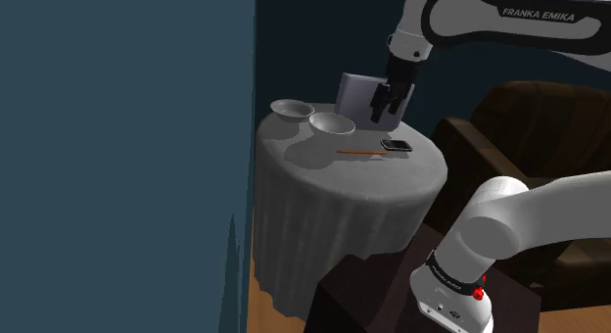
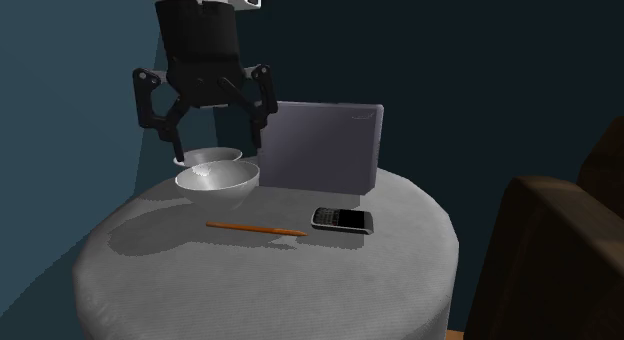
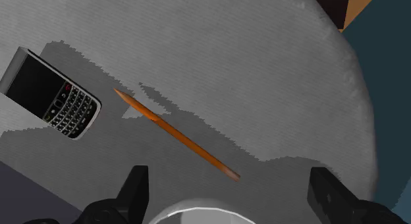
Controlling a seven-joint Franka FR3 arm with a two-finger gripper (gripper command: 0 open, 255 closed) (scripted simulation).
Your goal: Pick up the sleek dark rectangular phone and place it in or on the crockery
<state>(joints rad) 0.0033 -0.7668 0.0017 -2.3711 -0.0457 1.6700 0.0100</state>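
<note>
A dark rectangular phone (image 2: 342,220) (image 1: 396,145) (image 3: 51,94) with a keypad lies flat on the round grey-clothed table (image 2: 250,278). An orange pencil (image 2: 256,229) (image 3: 176,134) (image 1: 359,152) lies beside it. Two pale bowls stand at the back: one nearer (image 2: 217,181) (image 1: 331,124), one behind it (image 2: 208,156) (image 1: 292,109). My black gripper (image 2: 209,143) (image 1: 385,114) (image 3: 230,193) hangs open above the table near the bowls, empty, well above the phone. Its fingers (image 3: 135,190) stand wide apart over the nearer bowl's rim (image 3: 197,216).
A grey upright slab (image 2: 325,146) (image 1: 367,92) stands at the table's back, behind the phone. A dark brown armchair (image 1: 529,125) (image 2: 560,258) sits beside the table. A blue wall (image 1: 117,155) closes the shoulder view's left. The stand (image 1: 450,302) is below the table edge.
</note>
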